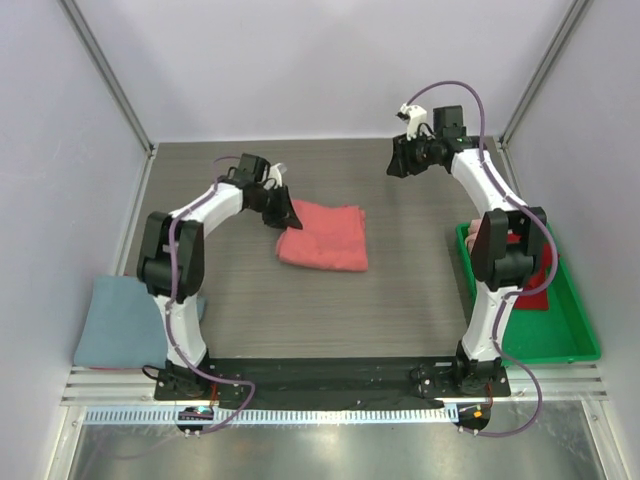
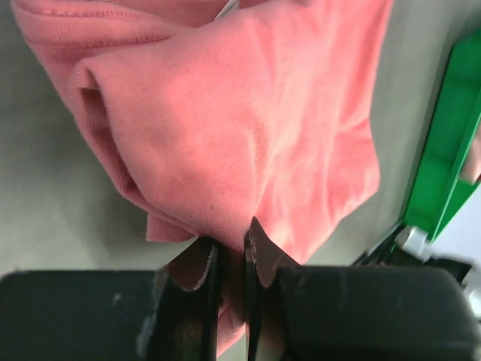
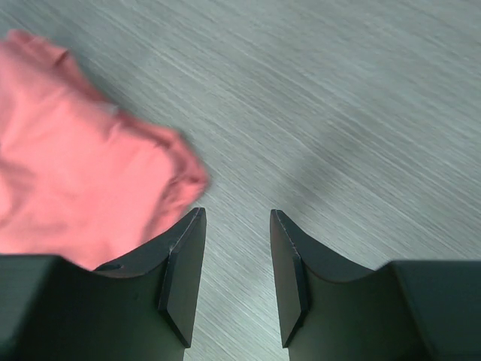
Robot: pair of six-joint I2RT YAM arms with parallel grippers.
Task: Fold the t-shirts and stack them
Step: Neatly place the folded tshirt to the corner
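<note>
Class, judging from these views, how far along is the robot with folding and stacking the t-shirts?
Done: the salmon-pink knit t-shirt lies folded mid-table. In hand: the left gripper is shut on its edge; the right gripper hangs open, empty. Left: stacking it, possibly with the blue-grey folded cloth at the left, and folding the red garments in the green plastic tray.

One pink t-shirt (image 1: pixel 325 237) lies central, one blue t-shirt (image 1: pixel 115 320) at 8 o'clock, one green tray (image 1: pixel 556 338) at 4 o'clock.
</note>
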